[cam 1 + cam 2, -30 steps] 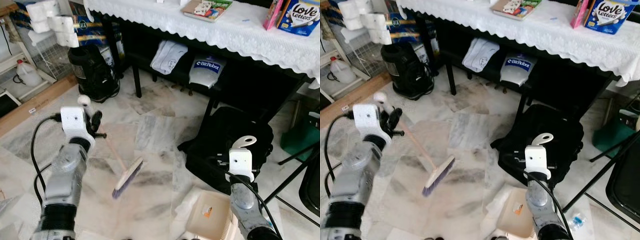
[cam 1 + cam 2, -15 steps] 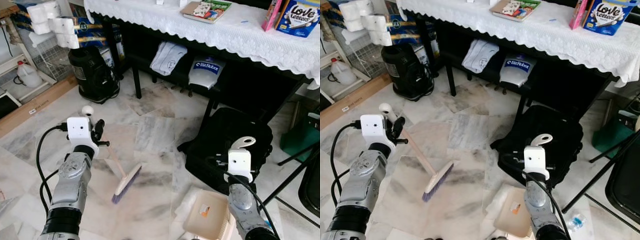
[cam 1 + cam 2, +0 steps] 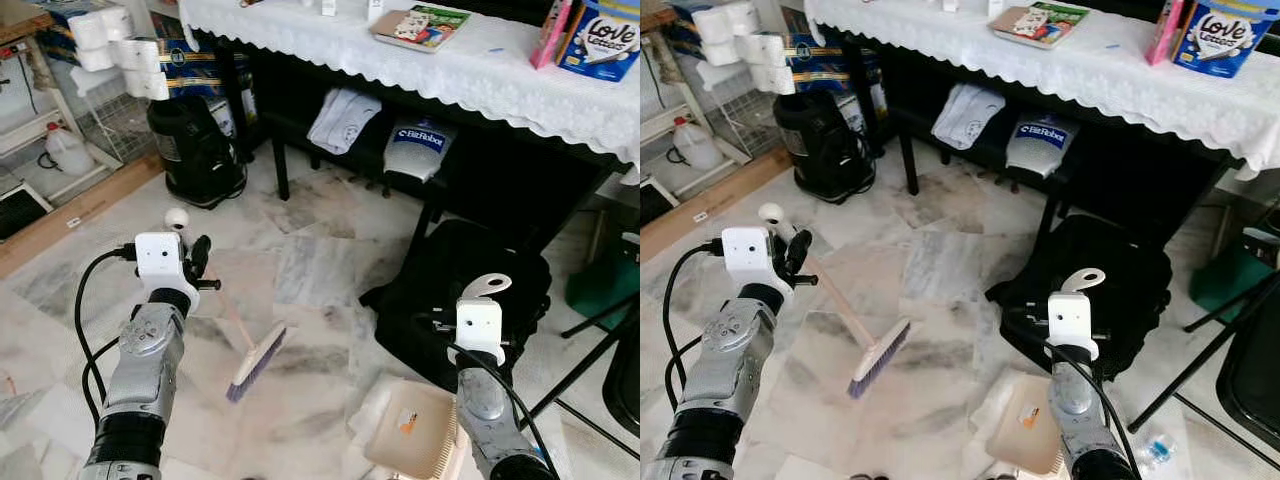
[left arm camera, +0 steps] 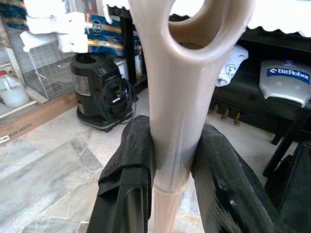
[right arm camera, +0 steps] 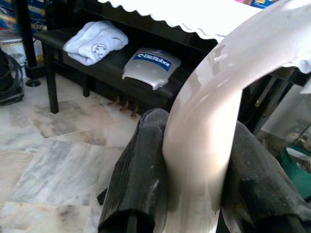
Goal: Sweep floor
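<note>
Long beige-handled broom with purple bristles (image 3: 255, 358) sits low over the grey-veined marble floor (image 3: 310, 270), head tilted, bristles at or just above the tiles, cannot tell if touching. Handle runs up to the left tool (image 3: 196, 262), whose two black fingers (image 4: 131, 165) are pinched on the handle just below its looped end. Right tool (image 5: 194, 179) is clamped on the pale curved handle of the cream plastic dustpan (image 3: 415, 430), which is low beside the right arm, near the black bag (image 3: 470, 270) lying on the floor. Broom and dustpan are well apart, bare floor between them. Beyond, a dark desk with a white lace cloth (image 3: 450, 70) carries a book (image 3: 418, 22) and a blue carton (image 3: 610, 35). On its lower shelf lie a folded white shirt (image 3: 342, 112) and a white pouch with blue label (image 3: 417, 145). A black appliance (image 3: 195, 150) stands on the floor by the desk's leg.
</note>
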Motion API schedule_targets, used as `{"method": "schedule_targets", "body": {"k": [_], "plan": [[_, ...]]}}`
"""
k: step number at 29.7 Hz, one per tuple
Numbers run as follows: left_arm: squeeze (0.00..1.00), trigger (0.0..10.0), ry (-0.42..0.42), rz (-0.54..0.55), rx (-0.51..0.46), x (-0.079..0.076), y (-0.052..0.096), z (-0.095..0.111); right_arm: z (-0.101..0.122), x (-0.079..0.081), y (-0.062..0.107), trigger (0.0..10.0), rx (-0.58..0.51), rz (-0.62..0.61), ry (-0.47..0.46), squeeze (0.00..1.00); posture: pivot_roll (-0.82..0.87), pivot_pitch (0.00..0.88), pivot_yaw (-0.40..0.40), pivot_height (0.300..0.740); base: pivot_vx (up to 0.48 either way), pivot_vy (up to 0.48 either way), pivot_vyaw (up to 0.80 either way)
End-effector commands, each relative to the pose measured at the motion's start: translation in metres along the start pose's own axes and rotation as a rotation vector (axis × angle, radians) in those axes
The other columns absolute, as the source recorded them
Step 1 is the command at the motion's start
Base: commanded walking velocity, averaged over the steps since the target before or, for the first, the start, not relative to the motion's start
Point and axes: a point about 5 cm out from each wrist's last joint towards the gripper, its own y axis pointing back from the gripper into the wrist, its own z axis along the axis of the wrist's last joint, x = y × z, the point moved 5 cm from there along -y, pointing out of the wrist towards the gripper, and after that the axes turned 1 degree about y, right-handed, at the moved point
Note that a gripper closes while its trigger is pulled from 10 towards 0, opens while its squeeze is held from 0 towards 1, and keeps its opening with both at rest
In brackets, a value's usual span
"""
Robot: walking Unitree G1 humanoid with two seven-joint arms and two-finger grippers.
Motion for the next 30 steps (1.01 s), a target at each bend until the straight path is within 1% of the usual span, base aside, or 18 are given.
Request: {"method": "schedule_targets", "body": {"k": [1, 30], "plan": [[0.00, 10.0, -0.013, 0.002, -0.036, 0.0009, -0.0016, 0.0078, -0.0006, 0.0031, 0.0021, 10.0, 0.001, 0.008, -0.010, 0.00, 0.03, 0.098, 0.028, 0.740, 0.000, 0.315, 0.00], [0.00, 10.0, -0.019, -0.019, -0.031, -0.0020, -0.0034, 0.0077, -0.0031, 0.0060, 0.0027, 10.0, 0.020, 0.010, -0.020, 0.00, 0.04, 0.110, 0.036, 0.740, 0.000, 0.313, 0.00]]}}
